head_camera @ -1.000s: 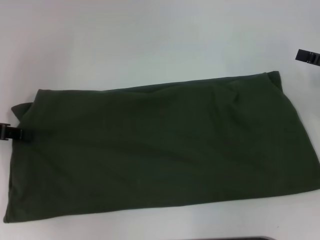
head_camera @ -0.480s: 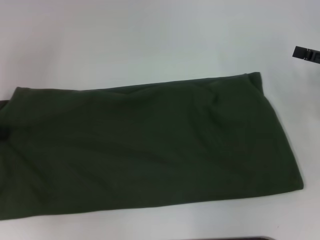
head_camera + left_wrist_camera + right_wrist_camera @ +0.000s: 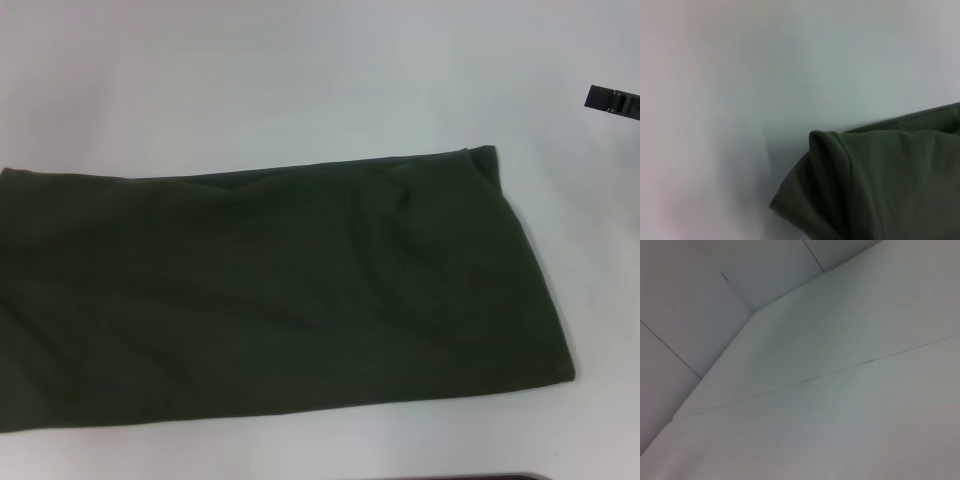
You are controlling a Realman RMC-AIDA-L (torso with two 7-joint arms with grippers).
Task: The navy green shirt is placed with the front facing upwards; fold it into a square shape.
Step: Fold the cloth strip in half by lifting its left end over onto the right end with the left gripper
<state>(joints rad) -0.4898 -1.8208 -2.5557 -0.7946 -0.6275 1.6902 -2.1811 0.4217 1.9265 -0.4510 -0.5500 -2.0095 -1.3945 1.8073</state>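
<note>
Where it lies across the lower half of my head view, the navy green shirt is a long plain folded band running off the left edge of the white tabletop. My right end effector sits at the upper right edge, well apart; I cannot tell its grip state. My left end effector is out of sight.

No readable text or labels show on the navy green shirt

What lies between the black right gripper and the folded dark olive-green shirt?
Only bare white table, seen in the head view, separates the right gripper from the shirt.
</note>
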